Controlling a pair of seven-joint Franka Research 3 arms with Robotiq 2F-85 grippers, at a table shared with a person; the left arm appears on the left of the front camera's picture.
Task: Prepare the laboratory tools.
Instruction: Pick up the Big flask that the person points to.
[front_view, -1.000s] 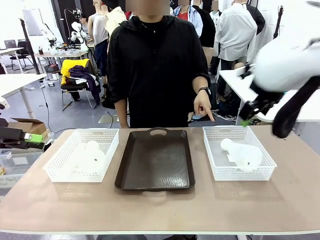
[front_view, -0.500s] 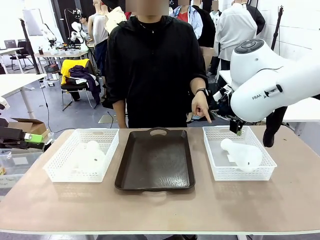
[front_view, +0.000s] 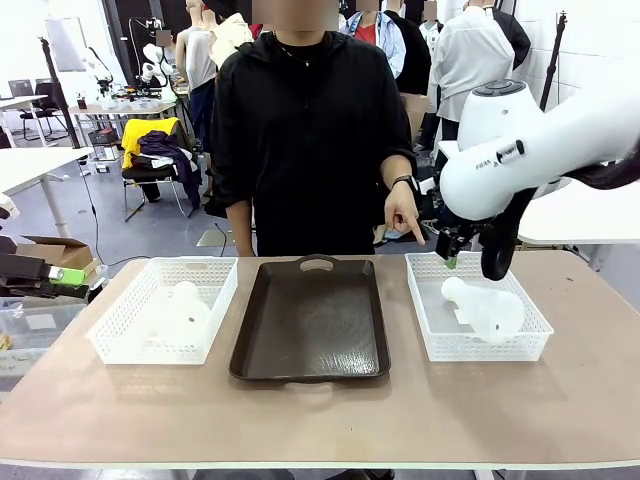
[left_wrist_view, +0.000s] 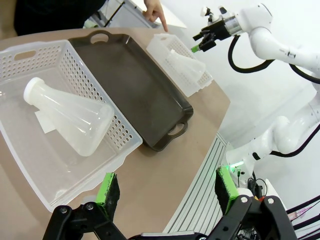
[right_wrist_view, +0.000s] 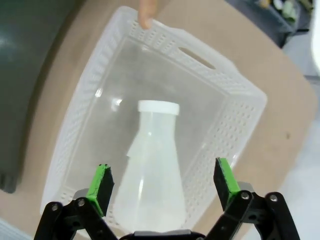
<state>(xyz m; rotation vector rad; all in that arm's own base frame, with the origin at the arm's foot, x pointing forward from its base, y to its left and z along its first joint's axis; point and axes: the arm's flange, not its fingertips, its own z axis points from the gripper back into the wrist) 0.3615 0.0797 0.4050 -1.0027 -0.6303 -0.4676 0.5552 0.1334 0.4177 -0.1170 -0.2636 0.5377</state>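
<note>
- Hovering over the far end of the right-hand mesh basket (front_view: 480, 350), my right gripper (front_view: 452, 258) has its jaws spread fully and holds nothing.
- My left gripper (left_wrist_view: 166, 189) waits off the table's left edge, also wide open and empty.
- One conical flask (right_wrist_view: 152, 170) lies on its side in the right basket, neck toward the far rim. The other conical flask (left_wrist_view: 70, 120) lies on its side in the left basket (left_wrist_view: 30, 55). The dark tray (front_view: 310, 320) between the baskets is bare.
- Risk: the person's pointing hand (front_view: 405, 215) hangs just beside the right basket's far left corner, near my right gripper. A descent that drifts that way could strike the finger.
- Risk: the flask looks smooth and tapered. Closing on the sloping body could squeeze it out of my pads, or roll it.
- Risk: the basket walls stand near the flask, so a wide-open finger could catch the mesh and drag the basket.
- Seen from the right wrist: a view straight down into the basket, with the flask's neck and rim centred between my pads and the fingertip (right_wrist_view: 146, 12) at the far rim.
- Seen from the front: my right gripper's height above the basket, which the wrist camera cannot convey.
- Seen from the left wrist: the left flask in sharp outline, where the front camera gives a pale blur behind mesh.
</note>
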